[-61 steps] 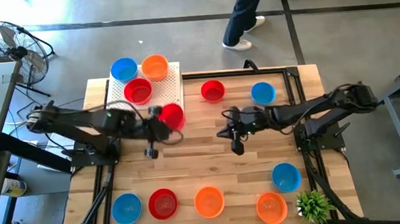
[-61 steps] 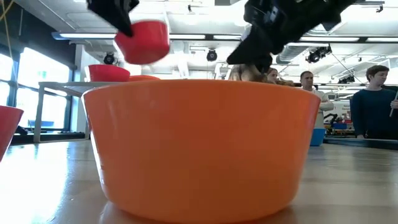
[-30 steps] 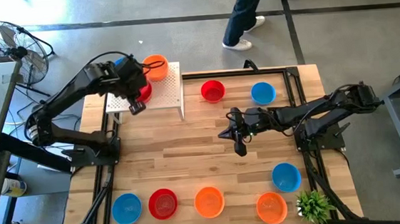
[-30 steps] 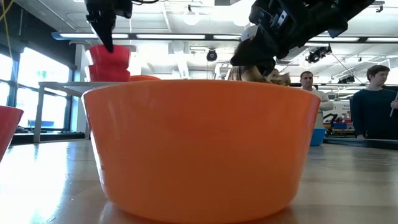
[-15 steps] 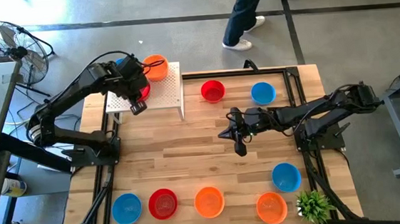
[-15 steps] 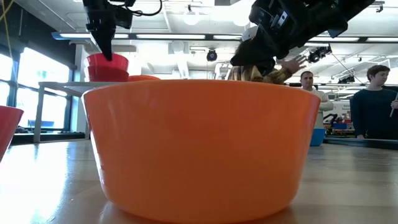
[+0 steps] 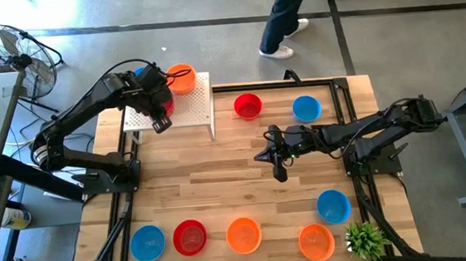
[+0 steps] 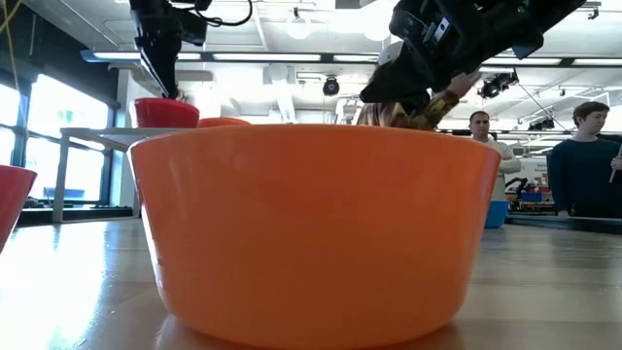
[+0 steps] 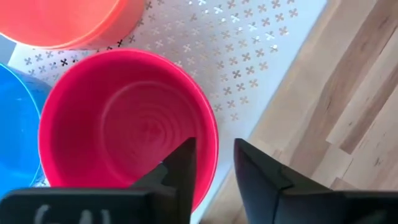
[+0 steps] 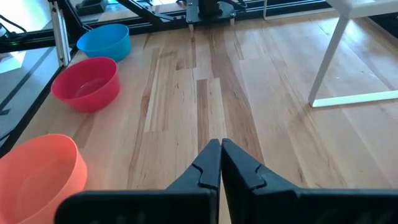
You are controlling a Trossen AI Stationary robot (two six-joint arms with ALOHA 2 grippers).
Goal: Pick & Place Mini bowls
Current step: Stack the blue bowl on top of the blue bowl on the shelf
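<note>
Over the white perforated stand [image 7: 189, 107] at the far left, the left tool [image 9: 214, 171] has its fingers slightly parted astride the red mini bowl's [image 9: 124, 124] rim, apparently releasing it beside the blue and orange ones. The right tool [image 10: 220, 163], shut and empty, waits mid-worktop.

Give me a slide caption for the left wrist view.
Left gripper open astride the red mini bowl's rim on the white perforated stand.

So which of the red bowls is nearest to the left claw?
The red bowl on the white perforated stand; the left claw straddles its rim. The other red bowls sit on the wooden table.
</note>
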